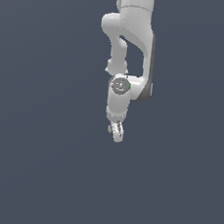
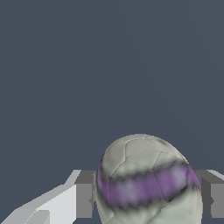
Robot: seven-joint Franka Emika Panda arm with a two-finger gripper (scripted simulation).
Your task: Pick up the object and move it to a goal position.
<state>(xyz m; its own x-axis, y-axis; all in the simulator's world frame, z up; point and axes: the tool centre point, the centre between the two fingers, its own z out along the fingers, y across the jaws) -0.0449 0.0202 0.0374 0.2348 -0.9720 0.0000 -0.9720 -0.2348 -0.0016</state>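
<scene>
The object (image 2: pixel 146 179), an off-white ball with a purple curved band, fills the space between my two grey fingers (image 2: pixel 84 199) in the wrist view. Both pads press against its sides, so my gripper (image 2: pixel 148 197) is shut on it. In the exterior view the white arm hangs down in the middle of the picture, and the gripper (image 1: pixel 116 132) at its lower end holds the small ball (image 1: pixel 113 129), of which only a sliver shows beside the fingers.
A plain dark blue-grey surface (image 1: pixel 39 164) fills the background in both views. No other objects, containers or edges show.
</scene>
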